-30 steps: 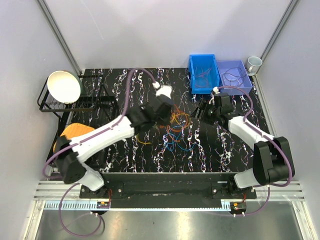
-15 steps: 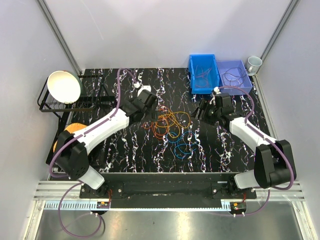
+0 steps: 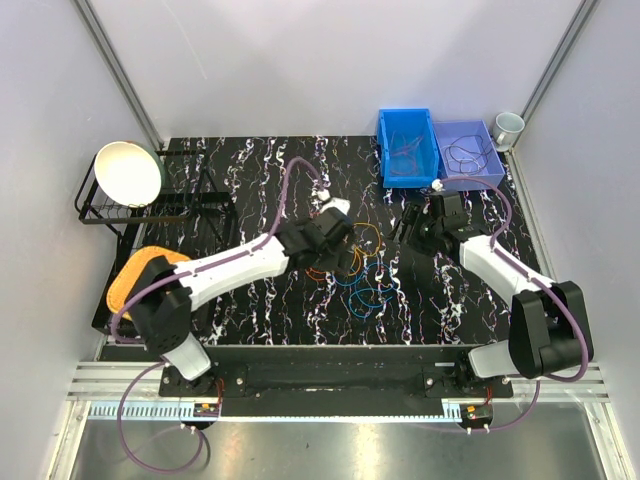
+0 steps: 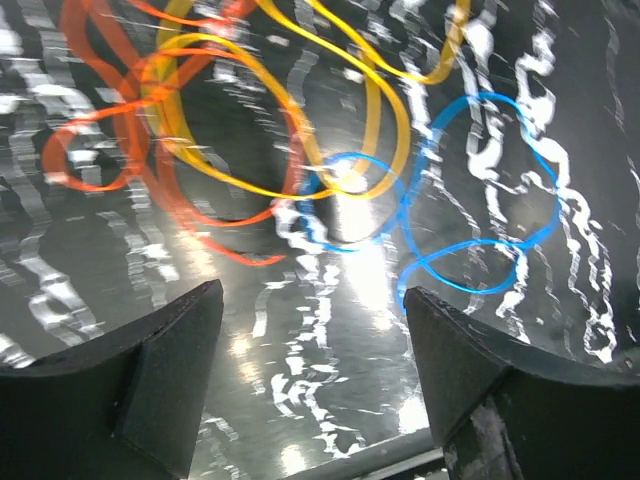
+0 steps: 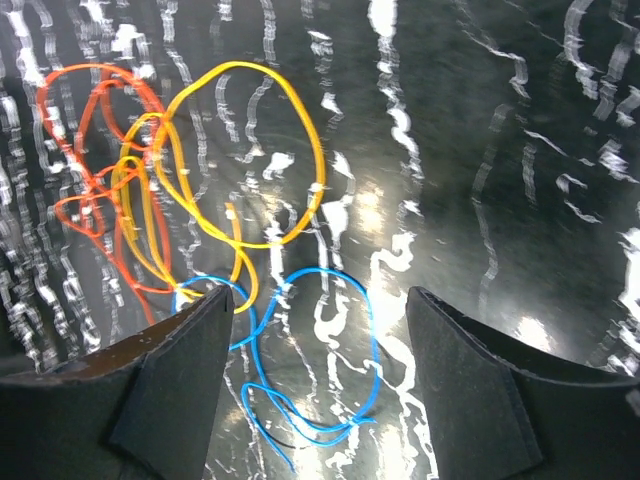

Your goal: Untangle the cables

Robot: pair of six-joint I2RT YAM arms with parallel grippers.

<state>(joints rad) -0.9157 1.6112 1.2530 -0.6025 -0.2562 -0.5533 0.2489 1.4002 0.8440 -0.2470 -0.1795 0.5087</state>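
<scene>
The cables (image 3: pixel 352 268) lie in a loose tangle mid-table: orange (image 4: pixel 150 130), yellow (image 4: pixel 330 110) and blue (image 4: pixel 480 200) loops crossing one another. My left gripper (image 3: pixel 340 250) hovers over the tangle's left part. In the left wrist view it (image 4: pixel 312 292) is open, with bare table between its fingers and the loops just ahead. My right gripper (image 3: pixel 410 232) stands at the tangle's right edge. In the right wrist view it (image 5: pixel 320 300) is open above a blue loop (image 5: pixel 365 340), with yellow (image 5: pixel 250 160) and orange (image 5: pixel 95 190) loops beyond. Neither gripper holds anything.
A blue bin (image 3: pixel 388 150) and a lilac bin (image 3: pixel 492 160), each with thin wires inside, stand at the back right beside a cup (image 3: pixel 508 126). A white bowl (image 3: pixel 128 172) sits on a black rack at back left. An orange item (image 3: pixel 140 275) lies at the left edge.
My left gripper has gone from shut to open, swung left off the tangle and come back over it. The cables lie in a different shape. The right arm has barely moved.
</scene>
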